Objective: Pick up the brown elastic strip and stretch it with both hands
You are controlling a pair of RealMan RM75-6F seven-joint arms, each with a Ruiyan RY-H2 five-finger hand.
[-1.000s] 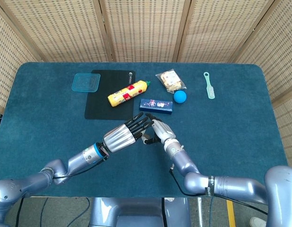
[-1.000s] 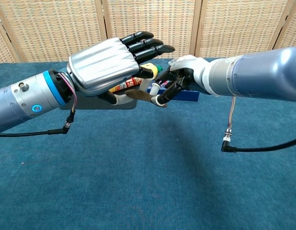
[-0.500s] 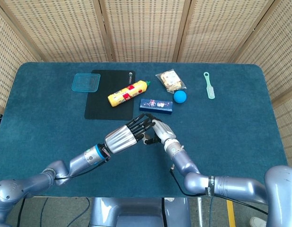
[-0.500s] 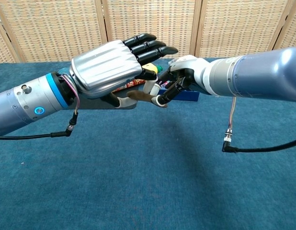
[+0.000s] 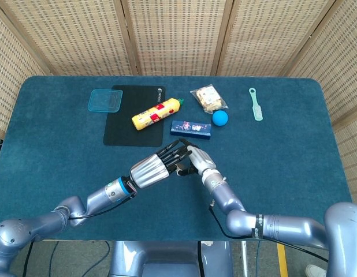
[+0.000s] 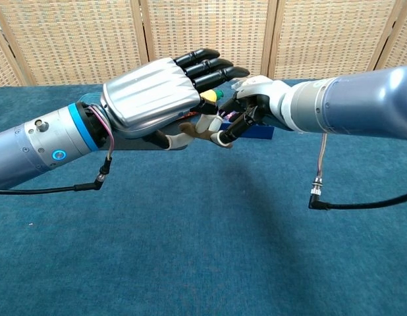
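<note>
- Since a second ago we see the left hand (image 6: 154,99) slid a little further toward the right hand (image 6: 253,108), so its dark fingertips (image 6: 223,69) now reach over the right hand's knuckles; the right hand has barely shifted.
- We find the brown elastic strip (image 6: 190,128) held above the bench (image 5: 63,150), between the two hands, just in front of the blue box (image 5: 191,128).
- Our right hand pinches one end of the strip between thumb and a finger, the other fingers curled near it.
- Our left hand has its upper fingers stretched out straight; its pale thumb (image 6: 174,139) lies under the strip's other end, and we cannot tell whether it truly grips it.
- From the head view the strip is hidden under both hands (image 5: 152,168) (image 5: 199,163), which meet just in front of the blue box.
- Behind the blue box and to its left lies a yellow bottle (image 5: 156,112), partly on a black mat (image 5: 123,130), with a clear teal lid (image 5: 104,100) at the mat's far left corner.
- Just right of the blue box sits a blue ball (image 5: 220,118), a snack bag (image 5: 208,97) behind it, and a pale green utensil (image 5: 256,104) well to the right.
</note>
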